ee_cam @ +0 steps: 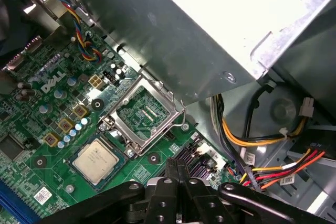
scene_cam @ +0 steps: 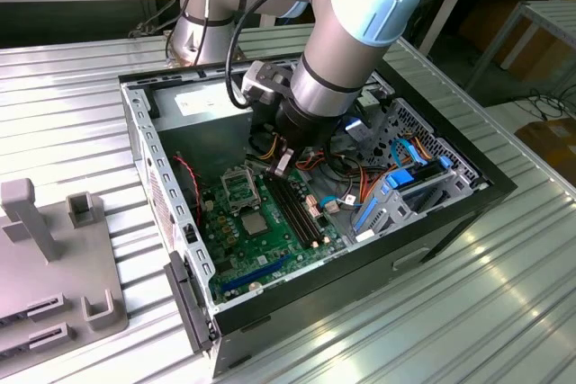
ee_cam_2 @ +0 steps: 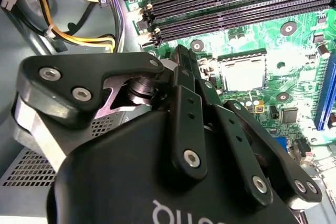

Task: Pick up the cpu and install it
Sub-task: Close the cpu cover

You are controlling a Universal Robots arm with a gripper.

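The small flat square silver-grey cpu (ee_cam: 95, 160) lies seated in the socket on the green motherboard (ee_cam: 50, 103), just beside the socket's open metal frame (ee_cam: 143, 113). The black gripper (ee_cam: 176, 174) hovers near the socket, jaws closed on nothing. The chip looks light, stiff and fragile, best gripped by opposite edges.

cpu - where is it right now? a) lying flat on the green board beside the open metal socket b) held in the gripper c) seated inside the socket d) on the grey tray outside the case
c: in the first wrist view the cpu lies flat inside the socket on the green board, right beside the open metal frame, and the gripper hangs above the board with its fingers together, holding nothing.
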